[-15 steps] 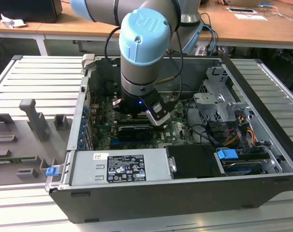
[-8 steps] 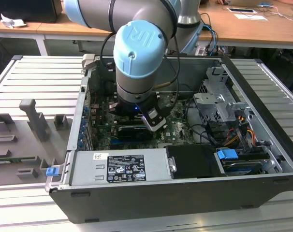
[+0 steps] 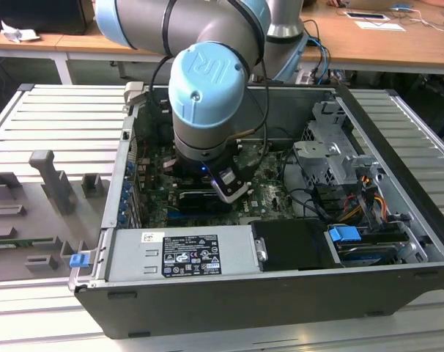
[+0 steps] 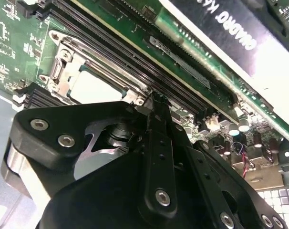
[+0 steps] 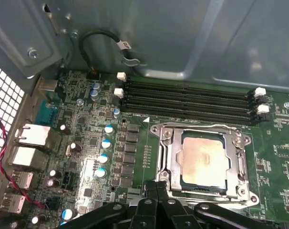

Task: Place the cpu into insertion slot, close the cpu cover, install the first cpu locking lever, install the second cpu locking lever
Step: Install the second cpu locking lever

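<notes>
The cpu (image 5: 204,162) lies flat in the insertion slot (image 5: 157,130) on the green board, pale metal top up; it is also in the second wrist view as the cpu (image 4: 94,88). The cpu cover (image 5: 172,160), a silvery frame, lies down around the chip's edges, and a thin wire lever (image 5: 197,126) runs along one side of it. My gripper (image 5: 156,198) hovers just beside the socket's edge with its black fingers (image 4: 158,119) pressed together and nothing between them. In the exterior view the gripper (image 3: 229,187) reaches down into the open computer case.
Long black memory slots (image 5: 187,98) run beside the socket, and a long black card (image 4: 230,28) lies beyond them. Capacitors and rear ports (image 5: 30,143) with red-black wires (image 5: 6,176) are nearby. The case wall (image 5: 182,33), power supply (image 3: 182,253) and drive cage (image 3: 332,147) hem the arm in.
</notes>
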Controlling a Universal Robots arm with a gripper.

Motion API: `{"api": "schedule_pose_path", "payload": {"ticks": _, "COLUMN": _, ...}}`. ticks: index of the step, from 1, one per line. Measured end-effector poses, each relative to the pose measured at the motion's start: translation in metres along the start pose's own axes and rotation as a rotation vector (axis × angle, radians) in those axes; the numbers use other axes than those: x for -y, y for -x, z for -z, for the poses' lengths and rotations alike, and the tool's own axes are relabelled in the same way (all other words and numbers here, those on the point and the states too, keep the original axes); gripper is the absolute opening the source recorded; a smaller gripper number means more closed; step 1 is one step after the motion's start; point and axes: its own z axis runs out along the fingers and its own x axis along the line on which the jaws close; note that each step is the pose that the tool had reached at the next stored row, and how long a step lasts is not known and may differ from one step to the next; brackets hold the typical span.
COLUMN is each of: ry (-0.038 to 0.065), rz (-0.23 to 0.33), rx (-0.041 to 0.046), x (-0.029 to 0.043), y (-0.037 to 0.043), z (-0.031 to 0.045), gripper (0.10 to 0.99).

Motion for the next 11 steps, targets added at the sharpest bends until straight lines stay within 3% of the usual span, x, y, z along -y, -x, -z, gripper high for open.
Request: {"api": "schedule_pose_path", "payload": {"ticks": 11, "ry": 0.001, "rz": 0.0, "rx": 0.0002, "x": -0.0016, "y": -0.0023, "z": -0.0045, "gripper": 0.106}}
